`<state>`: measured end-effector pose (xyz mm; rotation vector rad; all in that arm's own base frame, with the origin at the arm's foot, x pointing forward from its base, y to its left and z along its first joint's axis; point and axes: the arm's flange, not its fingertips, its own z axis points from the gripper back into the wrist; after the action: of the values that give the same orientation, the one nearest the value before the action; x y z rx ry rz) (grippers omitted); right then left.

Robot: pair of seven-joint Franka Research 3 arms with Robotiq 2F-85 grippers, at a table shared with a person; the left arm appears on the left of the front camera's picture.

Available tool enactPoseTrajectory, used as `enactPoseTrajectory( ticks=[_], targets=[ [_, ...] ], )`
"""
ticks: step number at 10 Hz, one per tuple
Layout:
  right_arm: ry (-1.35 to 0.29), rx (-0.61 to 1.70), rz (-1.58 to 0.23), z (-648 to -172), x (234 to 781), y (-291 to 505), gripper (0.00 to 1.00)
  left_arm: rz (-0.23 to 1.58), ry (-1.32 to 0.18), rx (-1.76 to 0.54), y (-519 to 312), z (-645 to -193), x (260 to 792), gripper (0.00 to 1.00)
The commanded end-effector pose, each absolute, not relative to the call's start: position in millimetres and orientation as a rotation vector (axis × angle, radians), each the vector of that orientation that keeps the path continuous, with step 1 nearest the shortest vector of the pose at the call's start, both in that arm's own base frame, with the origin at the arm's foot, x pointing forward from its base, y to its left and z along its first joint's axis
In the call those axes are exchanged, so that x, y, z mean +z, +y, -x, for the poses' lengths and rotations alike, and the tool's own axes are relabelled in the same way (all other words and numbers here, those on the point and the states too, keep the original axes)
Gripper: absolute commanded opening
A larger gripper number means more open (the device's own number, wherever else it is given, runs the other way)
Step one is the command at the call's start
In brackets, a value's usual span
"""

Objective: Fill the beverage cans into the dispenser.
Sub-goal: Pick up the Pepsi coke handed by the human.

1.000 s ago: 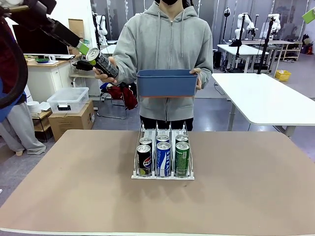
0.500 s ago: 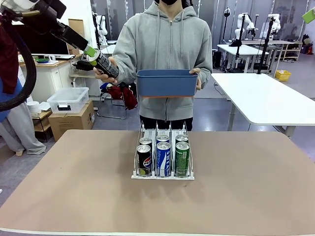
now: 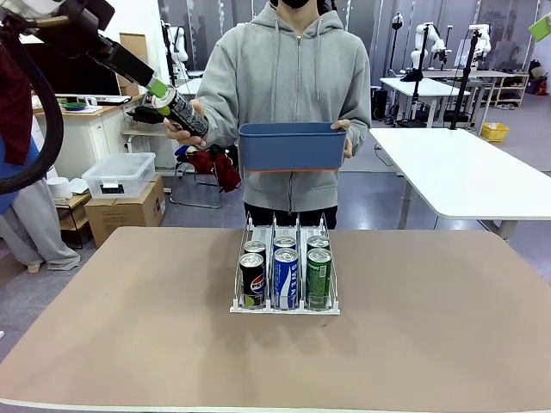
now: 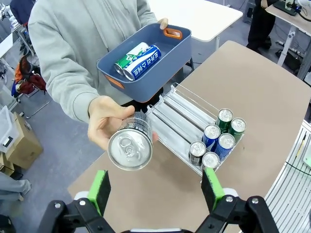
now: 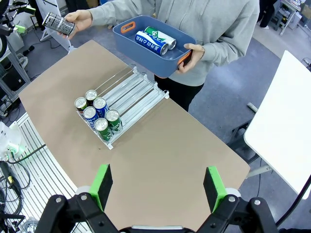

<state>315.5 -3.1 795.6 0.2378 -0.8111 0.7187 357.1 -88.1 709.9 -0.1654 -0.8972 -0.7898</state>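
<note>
A person's hand holds out a black beverage can (image 3: 179, 110) at the upper left, silver top toward me. My left gripper (image 3: 153, 101) is open, and its green pads (image 4: 99, 188) are still short of that can (image 4: 130, 146). The dispenser (image 3: 284, 308) stands mid-table with several cans at its front: black (image 3: 251, 277), blue-and-white (image 3: 285, 275) and green (image 3: 318, 275). Its rear lanes (image 4: 180, 114) are empty. The person's other hand holds a blue bin (image 3: 293, 146) with two more cans (image 4: 141, 60) lying in it. My right gripper (image 5: 158, 187) hangs open high over the table.
The person stands at the far edge of the brown table (image 3: 129, 344), behind the dispenser. A cardboard box (image 3: 127, 213) with a clear tub (image 3: 119, 175) on top sits on the floor beyond the left edge. A white table (image 3: 465, 168) stands at the far right.
My left gripper has edged in toward the black can in the person's hand. The person, the bin and the dispenser have stayed put.
</note>
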Motion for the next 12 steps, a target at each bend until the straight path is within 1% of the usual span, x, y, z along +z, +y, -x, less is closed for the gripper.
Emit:
enactPoseTrajectory(
  ticks=[1, 5, 12],
  targets=[
    [-0.806, 0.721, -0.244, -315, 795, -3, 1.0, 0.155, -0.914, -0.766, -93, -382, 703, 1.0],
    [-0.806, 0.721, -0.244, -315, 795, -3, 1.0, 0.162, -0.912, -0.745, -94, -404, 691, 1.0],
    [-0.806, 0.721, -0.244, -315, 795, -3, 1.0, 0.201, -0.904, -0.733, -97, -426, 675, 1.0]
  ],
)
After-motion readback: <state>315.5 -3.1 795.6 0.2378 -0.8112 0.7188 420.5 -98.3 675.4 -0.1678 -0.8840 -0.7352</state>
